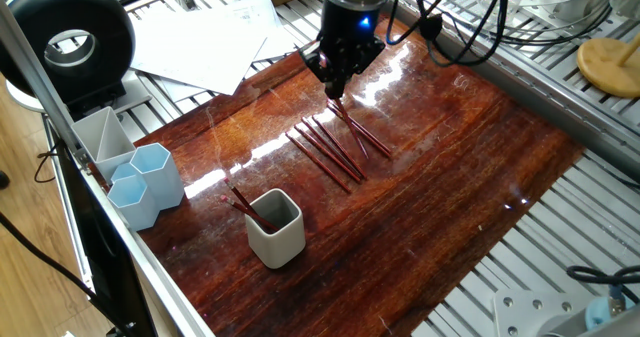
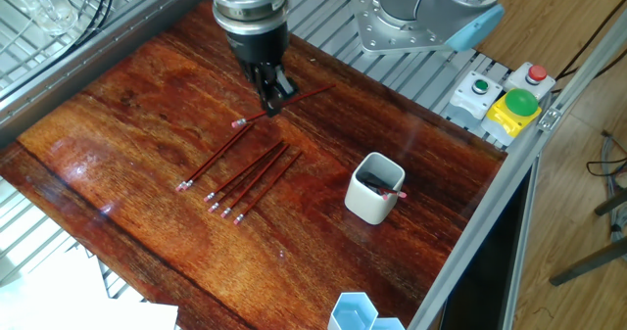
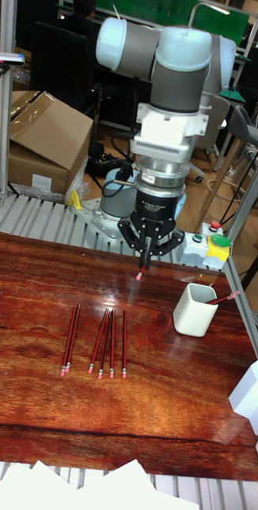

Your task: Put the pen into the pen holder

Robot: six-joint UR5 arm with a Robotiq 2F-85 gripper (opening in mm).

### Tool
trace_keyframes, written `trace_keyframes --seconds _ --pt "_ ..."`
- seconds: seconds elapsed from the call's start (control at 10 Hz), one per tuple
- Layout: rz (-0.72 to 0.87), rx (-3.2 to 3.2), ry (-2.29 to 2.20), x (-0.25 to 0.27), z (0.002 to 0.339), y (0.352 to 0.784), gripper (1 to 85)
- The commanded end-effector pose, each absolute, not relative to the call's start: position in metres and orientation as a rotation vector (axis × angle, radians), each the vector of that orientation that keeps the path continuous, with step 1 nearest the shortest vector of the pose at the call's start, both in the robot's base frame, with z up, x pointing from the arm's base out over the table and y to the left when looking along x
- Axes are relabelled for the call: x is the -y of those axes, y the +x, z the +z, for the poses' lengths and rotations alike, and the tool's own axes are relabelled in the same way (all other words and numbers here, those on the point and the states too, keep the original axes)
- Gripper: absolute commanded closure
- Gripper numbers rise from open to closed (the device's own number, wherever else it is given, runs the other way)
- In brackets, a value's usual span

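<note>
From my remote station I log the table (image 1: 450, 177) as glossy reddish-brown wood with dark streaky grain, the pens on it (image 2: 245, 178) and the pen in the gripper (image 2: 284, 103) as dark red with pale pink-white tips, and the pen holder (image 2: 375, 188) as off-white with a grey inside and red pens in it. I note the gripper (image 2: 271, 93) is black under a silver-grey wrist, with a small blue light showing on it in one fixed view. I also record pale blue hexagonal cups (image 1: 147, 182), white paper sheets (image 1: 205, 42), and a button box (image 2: 509, 100) carrying a small green, a red and a large green cap, the last on a yellow housing.
</note>
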State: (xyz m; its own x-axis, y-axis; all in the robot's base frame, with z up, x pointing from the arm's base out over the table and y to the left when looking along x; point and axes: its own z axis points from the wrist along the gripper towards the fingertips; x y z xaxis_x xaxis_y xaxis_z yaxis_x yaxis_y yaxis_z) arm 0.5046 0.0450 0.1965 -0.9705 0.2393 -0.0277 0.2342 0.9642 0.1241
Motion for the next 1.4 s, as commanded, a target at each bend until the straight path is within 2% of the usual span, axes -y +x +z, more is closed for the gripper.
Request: trace_keyframes --seconds 0.0,0.1,0.4,0.5,0.7,1.0,1.2,1.3 --pt "0.187 -3.061 0.200 -0.047 0.197 0.511 84.7" --pt "0.178 -3.076 0.211 -0.055 0.209 0.501 84.7" --pt "0.084 -2.988 0.300 -0.133 0.268 0.475 84.7" --pt "0.126 -2.938 0.266 -0.148 0.274 0.476 84.7" --pt "0.096 -2.884 0.268 -0.155 0.269 0.477 84.7" --pt "0.128 -2.884 0.047 -0.123 0.239 0.531 84.7" --pt "0.132 -2.871 -0.015 -0.125 0.240 0.534 84.7" --pt "0.091 -2.862 0.036 -0.136 0.256 0.526 84.7"
